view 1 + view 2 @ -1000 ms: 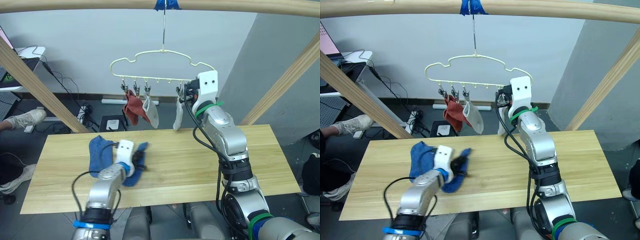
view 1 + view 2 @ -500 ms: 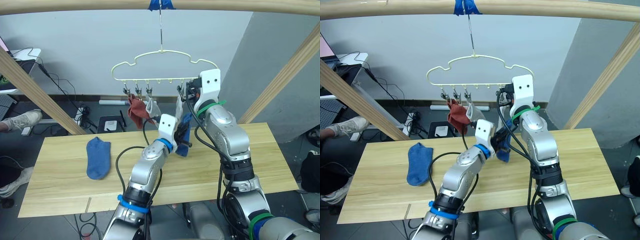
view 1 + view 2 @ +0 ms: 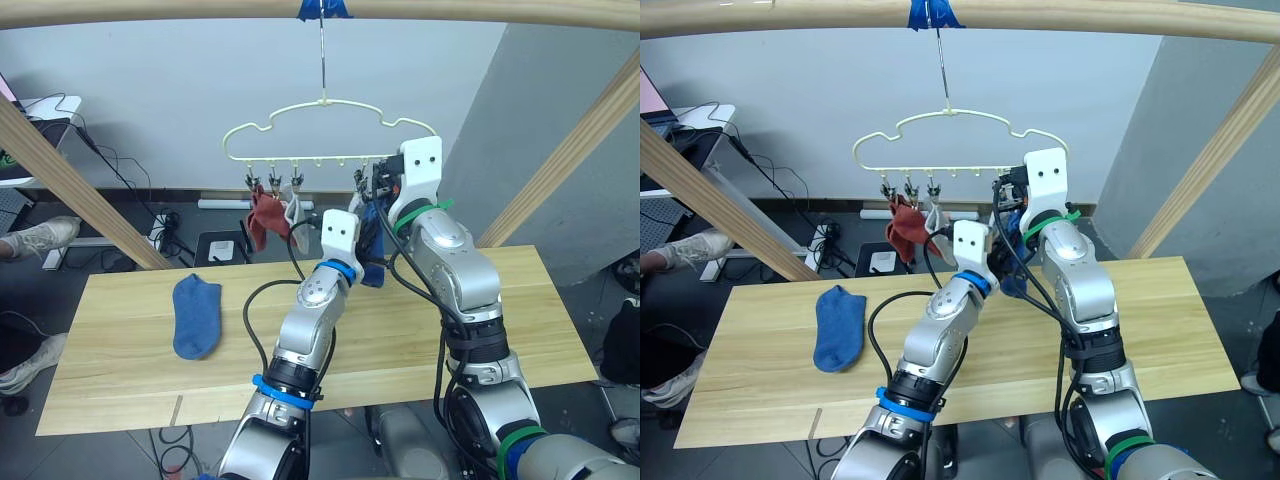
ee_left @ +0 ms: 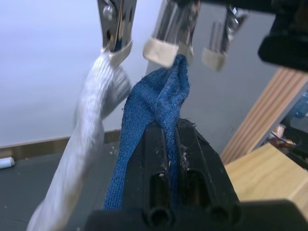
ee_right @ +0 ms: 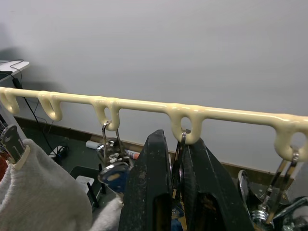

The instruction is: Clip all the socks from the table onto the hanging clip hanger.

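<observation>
Pale yellow-green wire clip hanger with a cloud-shaped outline [image 3: 325, 130], hung by its metal hook from a thick round wooden beam bound with blue tape [image 3: 322, 9]. Left gripper [image 4: 171, 144], raised to the hanger's bottom bar, jaws closed on a blue fabric ankle sock [image 4: 156, 103] whose top edge touches the pale tip of a metal clip [image 4: 166, 48]. Just beside it, a light grey sock [image 4: 84, 144] hangs from the neighbouring clip. Right gripper [image 5: 177, 159], jaws nearly closed, pinching a small metal clip [image 5: 182, 139] that hangs from a loop of the bar. A rust-red sock [image 3: 262, 215] and another light grey sock [image 3: 296, 210] hang from clips at the bar's left end. A second blue sock [image 3: 196, 315] lies flat near the left end of the long pale wooden plank tabletop [image 3: 560, 320]
</observation>
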`<action>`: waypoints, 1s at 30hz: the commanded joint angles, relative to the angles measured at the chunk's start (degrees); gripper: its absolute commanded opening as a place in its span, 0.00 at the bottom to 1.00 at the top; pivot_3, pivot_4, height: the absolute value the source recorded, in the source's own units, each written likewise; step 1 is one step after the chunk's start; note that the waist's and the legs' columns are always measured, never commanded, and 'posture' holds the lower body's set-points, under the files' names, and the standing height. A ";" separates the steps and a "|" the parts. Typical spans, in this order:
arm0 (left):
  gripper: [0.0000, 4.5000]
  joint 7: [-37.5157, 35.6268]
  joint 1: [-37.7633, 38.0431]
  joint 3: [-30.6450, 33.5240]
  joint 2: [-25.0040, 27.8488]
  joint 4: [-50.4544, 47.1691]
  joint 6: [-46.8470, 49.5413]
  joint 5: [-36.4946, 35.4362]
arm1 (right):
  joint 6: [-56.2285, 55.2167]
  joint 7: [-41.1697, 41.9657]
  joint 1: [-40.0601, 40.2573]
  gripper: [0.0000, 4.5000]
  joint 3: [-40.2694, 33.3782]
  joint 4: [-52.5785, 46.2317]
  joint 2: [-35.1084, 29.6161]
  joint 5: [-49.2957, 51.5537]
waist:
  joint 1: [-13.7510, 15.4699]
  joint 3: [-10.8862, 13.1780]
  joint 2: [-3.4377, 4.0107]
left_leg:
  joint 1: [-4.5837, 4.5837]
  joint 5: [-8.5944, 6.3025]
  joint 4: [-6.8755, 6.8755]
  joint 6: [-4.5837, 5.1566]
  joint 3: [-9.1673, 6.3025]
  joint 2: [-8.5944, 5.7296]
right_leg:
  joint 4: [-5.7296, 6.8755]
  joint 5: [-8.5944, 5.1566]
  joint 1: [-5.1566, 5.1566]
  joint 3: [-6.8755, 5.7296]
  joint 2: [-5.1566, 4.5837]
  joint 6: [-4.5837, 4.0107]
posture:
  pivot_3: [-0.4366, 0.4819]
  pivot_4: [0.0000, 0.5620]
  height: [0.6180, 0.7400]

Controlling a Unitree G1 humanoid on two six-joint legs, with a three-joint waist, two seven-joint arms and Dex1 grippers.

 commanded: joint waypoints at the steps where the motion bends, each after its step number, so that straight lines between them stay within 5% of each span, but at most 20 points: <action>1: 0.00 0.29 -0.63 0.10 -2.15 -1.60 -1.18 -0.61 | -0.19 -0.48 0.05 0.00 0.04 -3.10 0.16 0.23 | -0.14 0.00 0.00 | 0.00 0.00 0.00 0.00 0.00 0.00 | 0.00 0.00 0.00 0.00 0.00 0.00 | 0.25 0.49 1.00; 19: 0.00 1.30 -2.51 0.63 -4.12 -2.24 -1.38 -2.70 | 2.12 -0.45 0.51 0.00 -0.20 -3.44 1.32 0.92 | -0.40 0.02 -0.01 | 0.00 0.00 -0.03 0.00 -0.01 0.00 | -0.04 0.00 0.00 0.00 0.01 0.00 | 0.26 0.50 1.00; 29: 0.00 0.82 -2.86 0.22 -3.48 -1.67 -0.79 -2.85 | 3.93 -0.39 1.11 0.81 -1.04 -6.43 2.31 3.04 | -0.40 0.06 0.00 | 0.00 0.00 -0.04 0.00 -0.01 0.00 | -0.05 -0.01 0.00 0.00 0.01 0.01 | 0.26 0.49 1.00; 30: 0.06 0.81 -2.74 0.19 -3.32 -1.65 -0.68 -2.75 | 4.54 -0.19 1.32 0.82 -1.05 -7.26 2.23 3.47 | -0.41 0.06 0.00 | 0.00 0.00 -0.04 0.00 -0.01 0.00 | -0.05 -0.01 0.00 0.00 0.01 0.01 | 0.26 0.49 1.00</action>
